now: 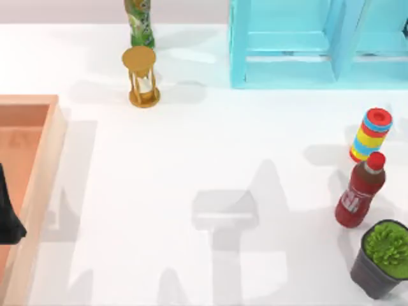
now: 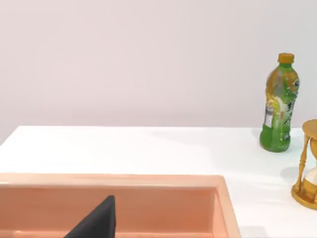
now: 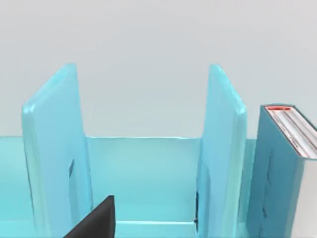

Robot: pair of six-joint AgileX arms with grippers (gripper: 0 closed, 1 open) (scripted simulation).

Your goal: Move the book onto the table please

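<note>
The book (image 3: 280, 173) stands upright in the turquoise shelf unit (image 3: 143, 168), in the slot beyond one of its dividers. Its cover is blue and its white page edges face up. A dark part of my right gripper (image 3: 94, 223) shows low in the right wrist view, facing the open middle compartment, apart from the book. My left gripper (image 1: 9, 220) hangs over the wooden tray (image 1: 44, 185) at the table's left edge, and its dark tip (image 2: 94, 223) shows above the tray's floor. The white table (image 1: 191, 146) spreads across the middle.
The shelf unit (image 1: 293, 44) stands at the back right. A gold hourglass (image 1: 142, 76) and a green bottle (image 1: 139, 22) stand at the back, left of centre. At the right sit a striped ring stack (image 1: 371, 134), a red bottle (image 1: 360, 191) and a potted plant (image 1: 384, 258).
</note>
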